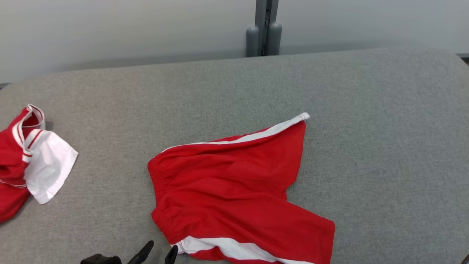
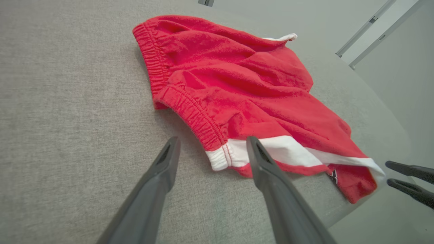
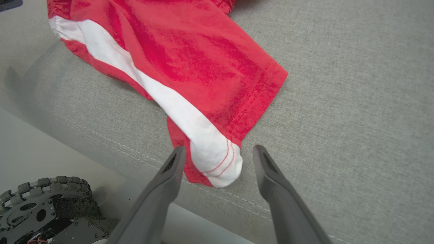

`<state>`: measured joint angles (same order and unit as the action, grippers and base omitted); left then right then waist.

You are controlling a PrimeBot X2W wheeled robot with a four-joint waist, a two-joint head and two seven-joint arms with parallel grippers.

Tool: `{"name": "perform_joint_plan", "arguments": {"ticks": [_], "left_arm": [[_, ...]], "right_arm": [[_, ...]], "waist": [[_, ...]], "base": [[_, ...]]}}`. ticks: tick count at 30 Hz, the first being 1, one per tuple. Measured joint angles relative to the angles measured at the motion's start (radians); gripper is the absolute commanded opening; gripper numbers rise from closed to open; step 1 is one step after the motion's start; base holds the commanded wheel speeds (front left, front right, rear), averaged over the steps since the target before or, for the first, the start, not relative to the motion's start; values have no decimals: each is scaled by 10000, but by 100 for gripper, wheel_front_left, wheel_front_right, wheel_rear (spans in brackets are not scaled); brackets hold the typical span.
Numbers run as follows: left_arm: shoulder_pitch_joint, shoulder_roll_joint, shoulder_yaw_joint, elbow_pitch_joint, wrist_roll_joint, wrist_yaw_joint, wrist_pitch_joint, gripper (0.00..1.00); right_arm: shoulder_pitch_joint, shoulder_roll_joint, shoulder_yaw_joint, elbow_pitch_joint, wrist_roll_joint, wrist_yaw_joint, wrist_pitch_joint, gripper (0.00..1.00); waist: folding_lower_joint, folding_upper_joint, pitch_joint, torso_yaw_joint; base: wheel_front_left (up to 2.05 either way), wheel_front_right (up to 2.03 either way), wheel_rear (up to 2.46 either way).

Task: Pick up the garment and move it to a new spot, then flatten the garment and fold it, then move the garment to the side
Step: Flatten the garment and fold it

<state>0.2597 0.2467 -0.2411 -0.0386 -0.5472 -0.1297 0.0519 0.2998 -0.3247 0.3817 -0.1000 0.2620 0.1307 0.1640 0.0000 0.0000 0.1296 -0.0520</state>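
The garment, red shorts with white side stripes, lies spread and slightly rumpled on the grey padded table, its waistband to the left. My left gripper is open at the table's front edge. In the left wrist view the left gripper has the white waistband corner between its spread fingers. My right gripper is open too, and the white-striped hem corner of the near leg lies between its fingertips at the table's edge. The right gripper also shows at the right of the left wrist view.
A second red and white garment lies bunched at the table's left end. A grey post stands behind the table against the pale wall. My wheeled base is just below the front edge. Bare grey surface stretches to the right of the shorts.
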Motion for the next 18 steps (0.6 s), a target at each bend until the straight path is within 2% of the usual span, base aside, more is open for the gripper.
{"name": "perform_joint_plan", "arguments": {"ticks": [3, 9, 18], "left_arm": [[-149, 190, -155, -61, -318, 0, 397, 100], [-179, 489, -418, -286, -740, 0, 1053, 100], [-170, 600, -477, -558, -961, 0, 1208, 100]], "right_arm": [[12, -94, -142, -167, -65, 0, 207, 100], [-243, 211, 127, -65, -67, 0, 337, 100], [-462, 284, 280, 215, 13, 0, 353, 100]], "waist": [[0, 0, 312, -101], [0, 0, 694, -245], [0, 0, 817, -148]], "base": [[0, 0, 0], [0, 0, 0], [0, 0, 0]]}}
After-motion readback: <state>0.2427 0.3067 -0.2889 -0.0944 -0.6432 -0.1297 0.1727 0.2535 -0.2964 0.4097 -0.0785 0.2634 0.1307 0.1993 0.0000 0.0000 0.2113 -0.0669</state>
